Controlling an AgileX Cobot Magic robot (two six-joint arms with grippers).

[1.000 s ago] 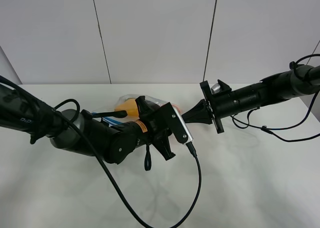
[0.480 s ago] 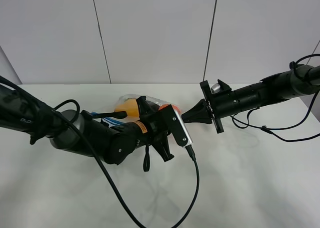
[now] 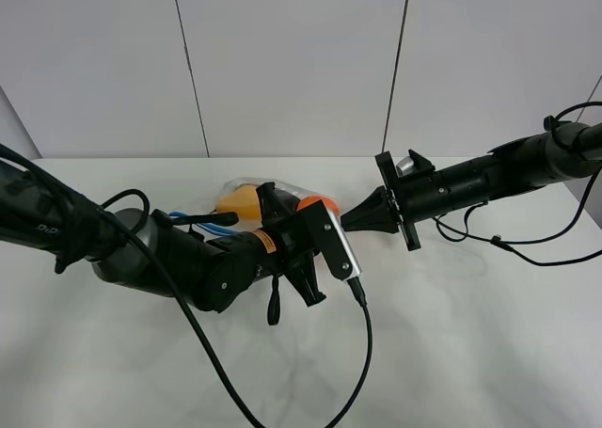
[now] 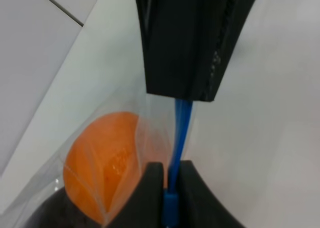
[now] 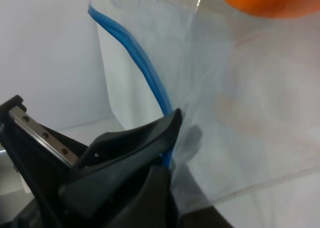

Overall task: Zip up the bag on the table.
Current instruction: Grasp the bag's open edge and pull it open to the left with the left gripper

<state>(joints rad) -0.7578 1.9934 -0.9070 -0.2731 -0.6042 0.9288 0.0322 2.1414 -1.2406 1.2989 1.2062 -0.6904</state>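
The clear bag (image 3: pixel 246 191) lies on the white table (image 3: pixel 470 334), mostly hidden behind my left arm. An orange (image 3: pixel 315 203) and a yellow pear (image 3: pixel 240 200) show through it. My left gripper (image 3: pixel 320 217) is shut on the blue seal strip (image 4: pixel 181 119). In the left wrist view (image 4: pixel 170 174) its fingertips (image 4: pixel 151 184) pinch the strip beside the orange (image 4: pixel 102 160). My right gripper (image 3: pixel 348 220) is shut on the same strip a little further along. In the right wrist view (image 5: pixel 167 160) the strip (image 5: pixel 137 57) runs away from its tips. The dark item shows in part beside the orange.
The two grippers meet tip to tip near the table's middle. A black cable (image 3: pixel 362 353) loops from the left wrist over the front of the table. The right arm's cables (image 3: pixel 527 254) trail at the right. A white panelled wall (image 3: pixel 292 61) stands behind.
My left gripper has closed on the strip. The right arm has stayed still.
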